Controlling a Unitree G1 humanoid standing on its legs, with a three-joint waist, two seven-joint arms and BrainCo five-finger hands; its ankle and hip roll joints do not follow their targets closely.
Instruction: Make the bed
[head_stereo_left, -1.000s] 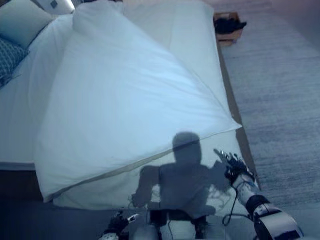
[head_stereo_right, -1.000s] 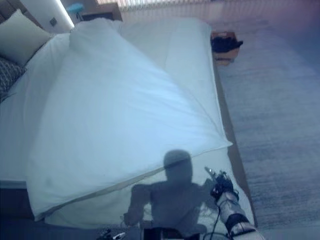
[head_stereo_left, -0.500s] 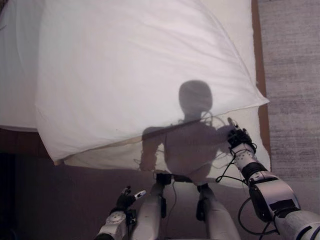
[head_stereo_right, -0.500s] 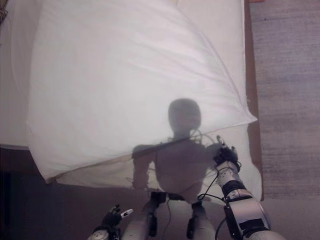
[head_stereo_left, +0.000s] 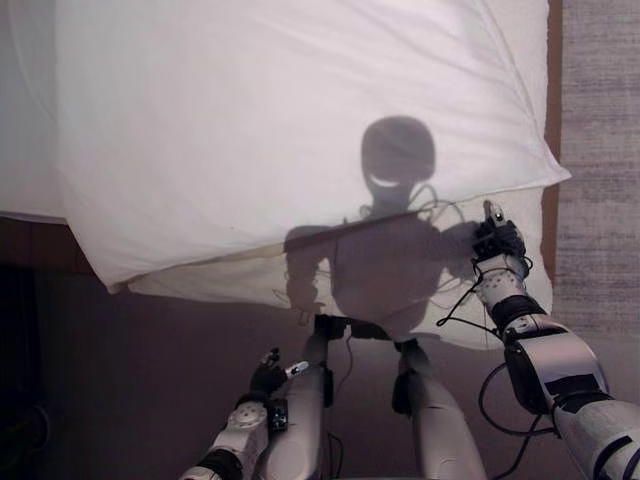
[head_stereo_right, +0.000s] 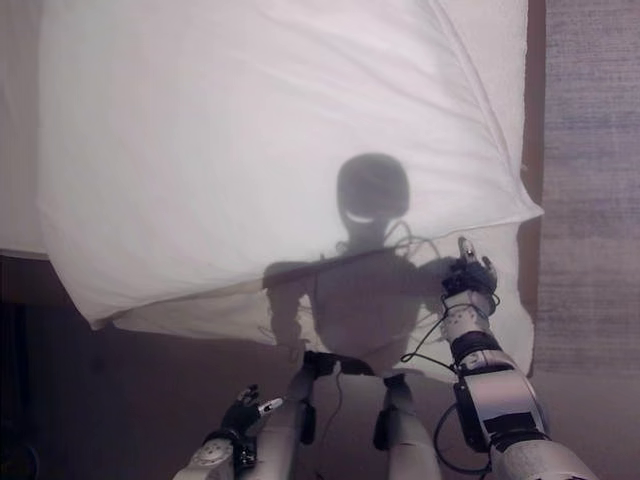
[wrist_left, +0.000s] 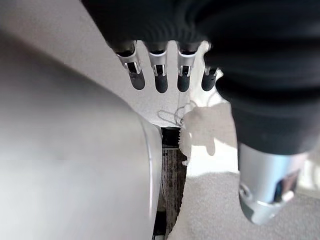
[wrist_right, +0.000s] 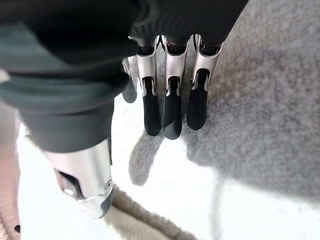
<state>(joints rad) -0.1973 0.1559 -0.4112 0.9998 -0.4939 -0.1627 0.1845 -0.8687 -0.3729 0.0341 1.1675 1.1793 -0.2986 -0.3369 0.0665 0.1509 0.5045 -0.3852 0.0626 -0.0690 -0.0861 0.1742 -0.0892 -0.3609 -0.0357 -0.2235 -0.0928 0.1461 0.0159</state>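
Grey carpet (head_stereo_left: 600, 150) borders the bed (head_stereo_left: 547, 60) along its right side, and a darker strip of floor runs below its foot edge. Reaching up to the foot edge near the right corner, the right robot hand (head_stereo_left: 497, 243) hovers with fingers straight and released, holding nothing; its wrist view shows the dark fingertips (wrist_right: 165, 112) over white cloth without gripping it. The left robot hand (head_stereo_left: 268, 376) hangs low near the floor, well short of the bed, fingers relaxed. Beyond them the white duvet (head_stereo_left: 270, 120) lies skewed across the bed, its right corner (head_stereo_left: 558, 176) poking over the side and its lower edge slanting above the sheet (head_stereo_left: 400, 300).

Judged from here, a one-handed tug at the right corner could twist the duvet further, since the left side is unheld. Head views give the overall skew; wrist views give the finger posture.
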